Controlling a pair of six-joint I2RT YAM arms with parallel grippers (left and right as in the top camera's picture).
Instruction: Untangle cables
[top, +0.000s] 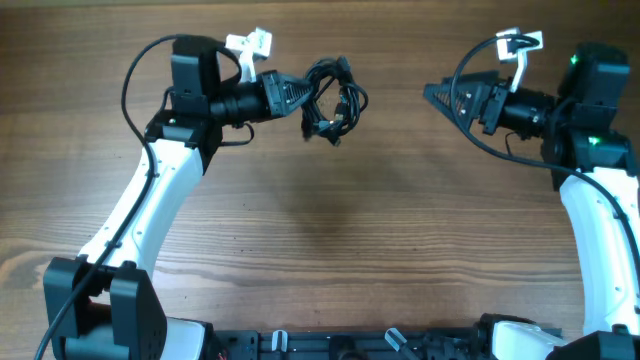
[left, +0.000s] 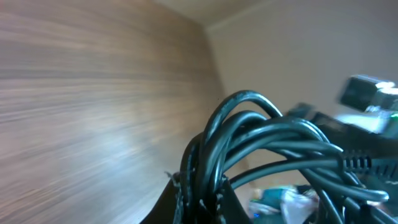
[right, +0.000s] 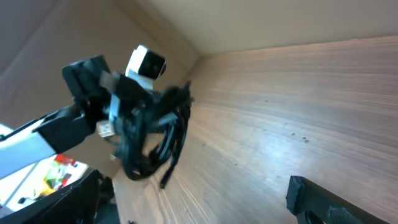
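Note:
A tangled bundle of thin black cables (top: 330, 100) hangs in the air above the wooden table, at the far middle-left. My left gripper (top: 300, 95) is shut on the bundle's left side and holds it up. In the left wrist view the cable loops (left: 261, 143) fill the lower right, pinched between my fingers (left: 202, 199). My right gripper (top: 432, 95) is open and empty at the far right, pointing left toward the bundle, a gap away. The right wrist view shows the bundle (right: 152, 140) hanging from the left gripper, with my own fingers (right: 199, 196) wide apart.
The wooden table (top: 330, 240) spreads below both arms. A black rail with clips (top: 340, 345) runs along the near edge. Thick black arm cables (top: 140, 70) loop along each arm.

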